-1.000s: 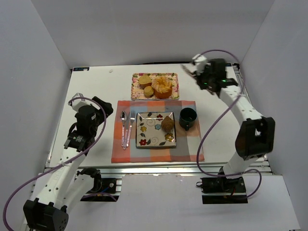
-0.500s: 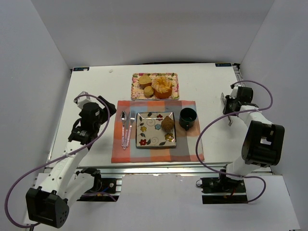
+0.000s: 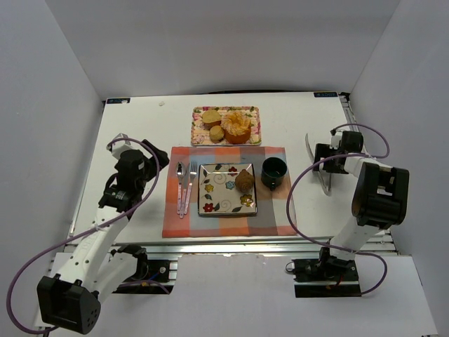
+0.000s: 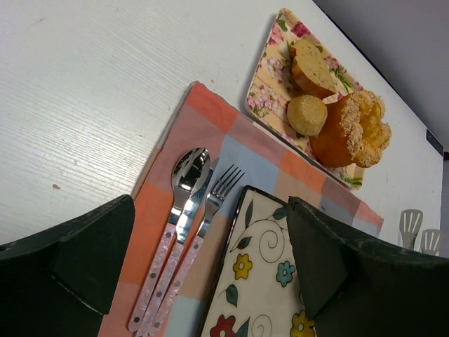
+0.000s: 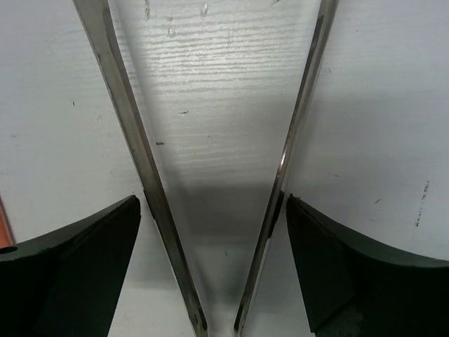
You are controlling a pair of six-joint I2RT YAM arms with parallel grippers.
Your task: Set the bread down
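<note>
The bread (image 3: 244, 180), a small golden-brown roll, sits on the right part of the square flowered plate (image 3: 210, 200), touched by neither gripper. In the left wrist view only the plate (image 4: 259, 281) shows; the bread is hidden there. My left gripper (image 3: 158, 158) (image 4: 210, 210) hovers open and empty left of the placemat. My right gripper (image 3: 326, 160) (image 5: 214, 210) is low over the table at the right, open. Metal tongs (image 3: 309, 145) (image 5: 126, 112) lie spread between its fingers, one arm against each finger.
A checked placemat (image 3: 228, 225) carries the plate, a spoon, knife and fork (image 3: 185, 186) (image 4: 184, 225) and a dark green cup (image 3: 273, 172). Behind it a floral tray (image 3: 198, 133) (image 4: 263, 105) holds paler buns and a frilly orange ring cake (image 3: 237, 126) (image 4: 351, 133).
My right arm swung from the back right corner down to the table's right side, and its jaws and the tongs spread wide. The left arm barely shifted. The bread stayed on the plate.
</note>
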